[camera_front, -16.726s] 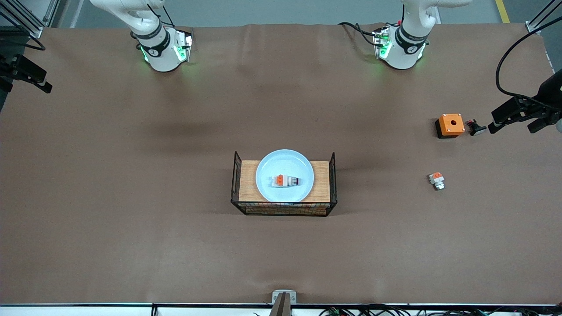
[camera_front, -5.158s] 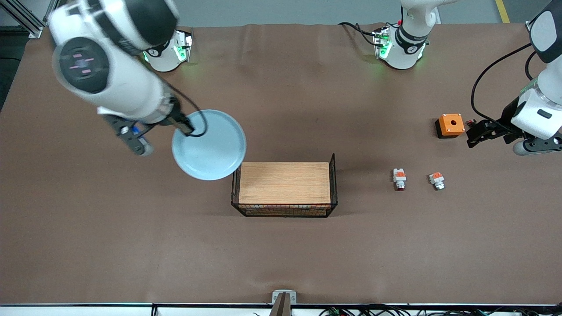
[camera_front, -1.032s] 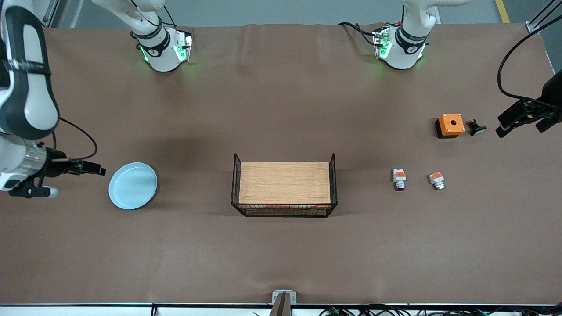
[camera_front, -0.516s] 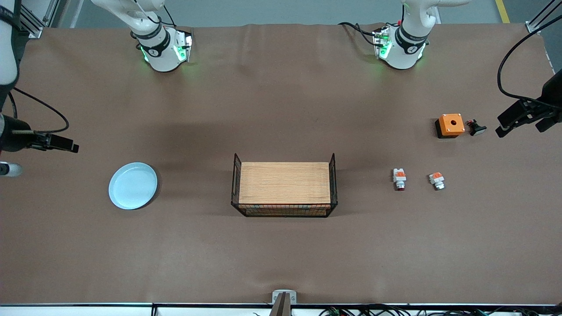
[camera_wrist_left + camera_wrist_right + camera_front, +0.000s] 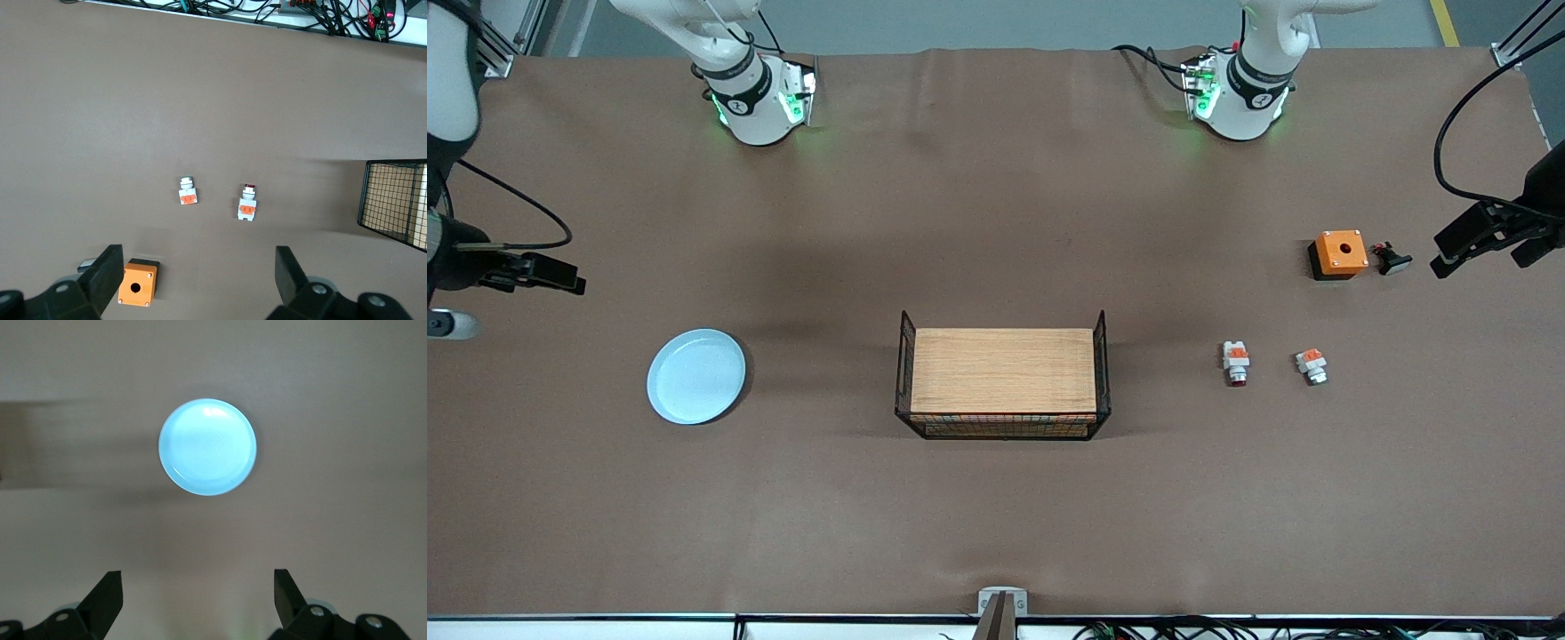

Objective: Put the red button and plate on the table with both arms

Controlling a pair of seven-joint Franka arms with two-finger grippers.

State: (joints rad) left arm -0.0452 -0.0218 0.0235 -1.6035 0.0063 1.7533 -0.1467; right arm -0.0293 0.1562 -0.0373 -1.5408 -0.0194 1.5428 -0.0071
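Observation:
The pale blue plate (image 5: 696,376) (image 5: 207,447) lies flat on the brown table (image 5: 996,222), toward the right arm's end. My right gripper (image 5: 560,274) (image 5: 197,580) hangs open over bare cloth beside the plate, apart from it and holding nothing. The red button (image 5: 1236,363) (image 5: 248,203) lies on the cloth toward the left arm's end, its dark red tip showing. My left gripper (image 5: 1458,242) (image 5: 198,260) is open and empty above the cloth, by the orange box.
A wooden-topped black wire rack (image 5: 1003,380) (image 5: 400,210) stands mid-table. A similar orange-and-white block (image 5: 1312,366) (image 5: 187,192) lies beside the red button. An orange box (image 5: 1338,253) (image 5: 138,285) and a black button (image 5: 1392,259) sit farther from the front camera.
My right gripper has come down toward the plate from the right arm's end of the table. The plate stays where it lay. The left arm has not moved.

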